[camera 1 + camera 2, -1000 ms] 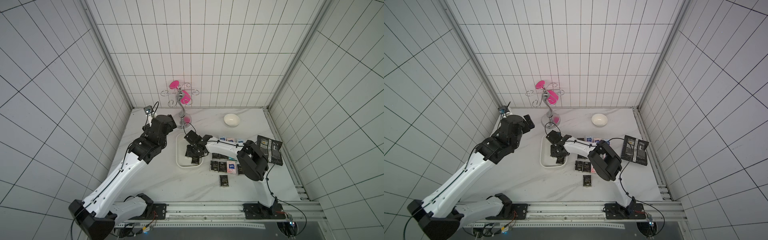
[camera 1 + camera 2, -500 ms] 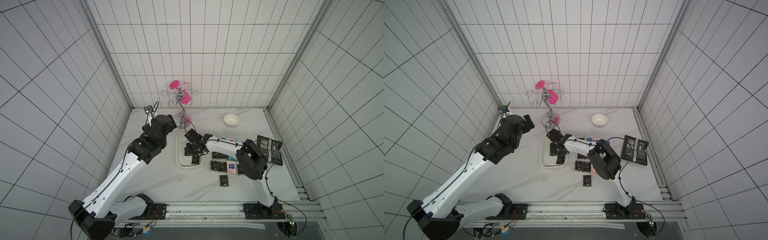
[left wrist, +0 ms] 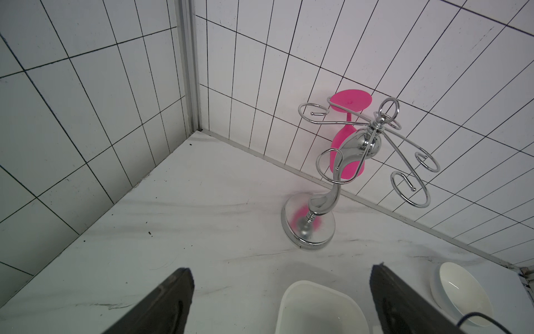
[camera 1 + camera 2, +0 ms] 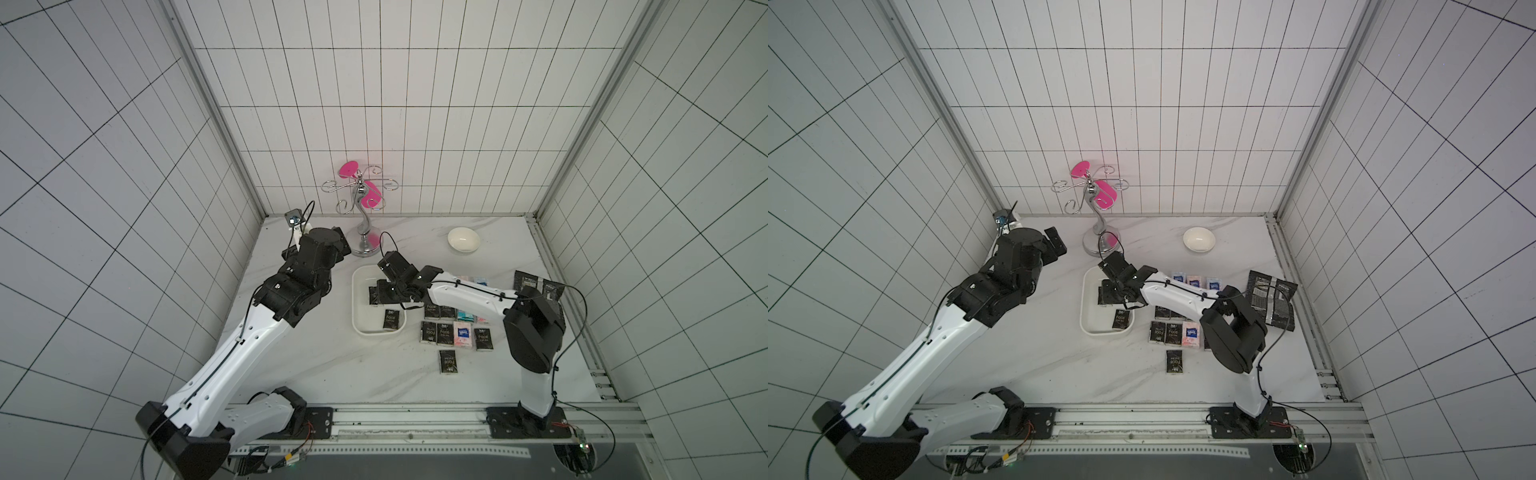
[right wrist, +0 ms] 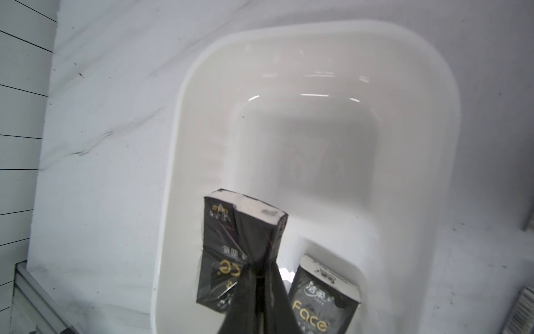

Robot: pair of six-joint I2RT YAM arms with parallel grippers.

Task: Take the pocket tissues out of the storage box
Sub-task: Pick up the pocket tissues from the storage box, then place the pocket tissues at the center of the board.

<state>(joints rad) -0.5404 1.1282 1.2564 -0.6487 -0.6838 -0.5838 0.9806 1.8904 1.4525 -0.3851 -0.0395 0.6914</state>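
1. Of the pocket tissues, one black pack (image 5: 241, 231) is pinched edge-on by the right gripper (image 5: 255, 271) inside the storage box (image 5: 172, 162), the fingers pressed tight on its wrapper. A second black pack (image 5: 323, 297) lies on the box floor just beside it
2. From where I stand, the sound move is to lift straight up until the pack clears the rim. Only then should the arm swing toward the packs on the bench (image 4: 444, 333), right of the box in a top view
3. The grip looks to be on loose film, so a slow, steady lift seems wise or the pack may slip. Dragging it sideways while low could nudge the neighbouring pack
4. The left gripper (image 3: 281, 269) hangs spread and empty above the bench (image 3: 173, 202), near the chrome stand (image 3: 307, 231). It is best left out of this
5. In both top views the right wrist covers the gripper and most of the held pack, so I can't tell if it is off the box floor. The forearm hides some laid-out packs, so there is no sure count
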